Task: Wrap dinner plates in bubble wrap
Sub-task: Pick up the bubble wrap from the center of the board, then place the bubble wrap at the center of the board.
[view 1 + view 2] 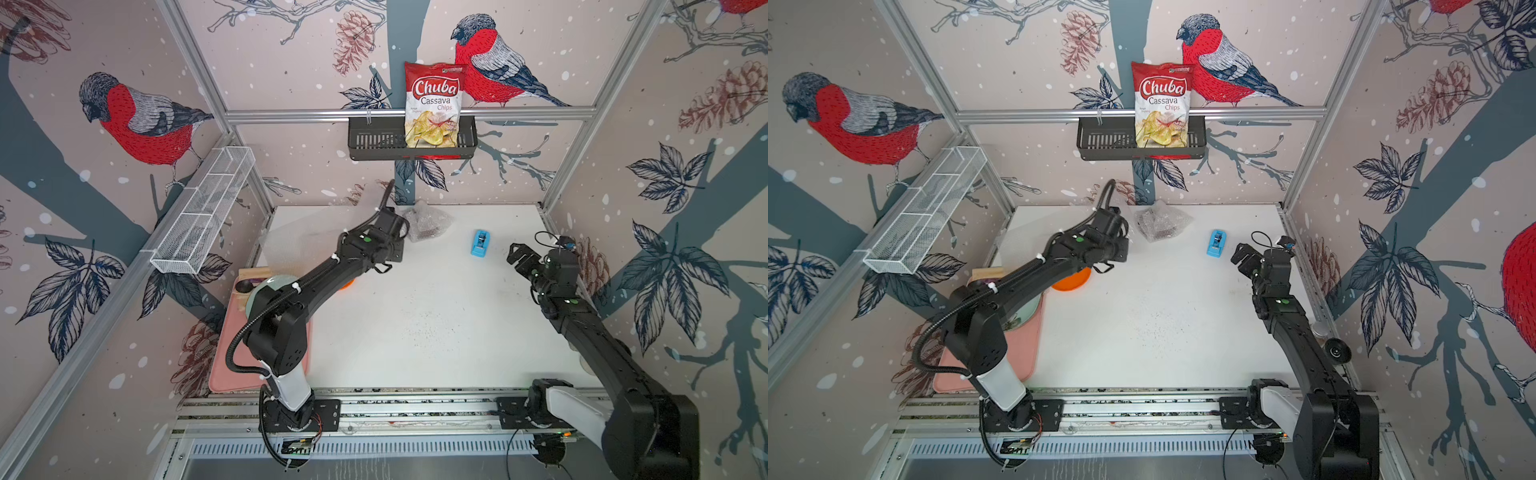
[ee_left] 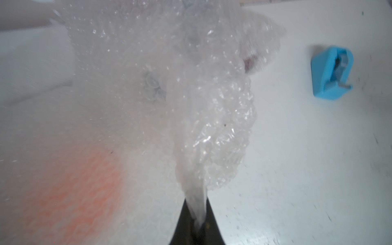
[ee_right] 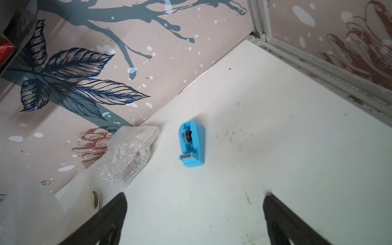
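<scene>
My left gripper is shut on a bunched edge of a clear bubble wrap sheet, which spreads out from the jaws and fills much of the left wrist view. An orange dinner plate glows through the sheet; in both top views it peeks out from under the left arm. A dark red plate, bundled in bubble wrap, lies by the back wall. My right gripper hangs open over bare table at the right, holding nothing.
A blue tape dispenser sits between the wrapped bundle and the right gripper. A pink mat with a pale green plate lies at the left edge. A white wire basket and a black basket hang on the walls.
</scene>
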Controlling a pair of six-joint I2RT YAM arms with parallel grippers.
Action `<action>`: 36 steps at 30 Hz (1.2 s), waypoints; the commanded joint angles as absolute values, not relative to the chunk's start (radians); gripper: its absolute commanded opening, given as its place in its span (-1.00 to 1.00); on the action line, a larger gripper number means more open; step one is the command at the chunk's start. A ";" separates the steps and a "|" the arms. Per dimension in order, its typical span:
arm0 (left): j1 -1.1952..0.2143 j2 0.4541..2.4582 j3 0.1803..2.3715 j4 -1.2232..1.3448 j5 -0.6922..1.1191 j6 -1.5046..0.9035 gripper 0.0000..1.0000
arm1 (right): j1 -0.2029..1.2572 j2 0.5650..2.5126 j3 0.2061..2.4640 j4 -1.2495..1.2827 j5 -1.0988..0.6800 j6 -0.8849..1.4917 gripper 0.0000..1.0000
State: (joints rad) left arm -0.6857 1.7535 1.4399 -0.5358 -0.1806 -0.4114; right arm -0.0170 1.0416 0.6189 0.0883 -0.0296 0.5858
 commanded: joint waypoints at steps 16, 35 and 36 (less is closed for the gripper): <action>-0.935 2.016 1.631 -0.466 0.170 -0.608 0.53 | 0.049 1.118 0.679 0.002 -0.280 0.460 0.99; -0.279 1.422 0.755 -0.234 -0.182 -0.984 0.64 | 0.414 1.502 0.792 0.081 -0.192 0.387 0.98; -0.257 1.433 0.750 -0.218 -0.183 -0.987 0.62 | 0.414 1.516 0.788 0.083 -0.197 0.384 0.96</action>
State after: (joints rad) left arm -0.2989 1.4185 0.7639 -0.2943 -0.1299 -0.9405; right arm 0.4129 1.4899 0.7906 0.0681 -0.1947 0.4183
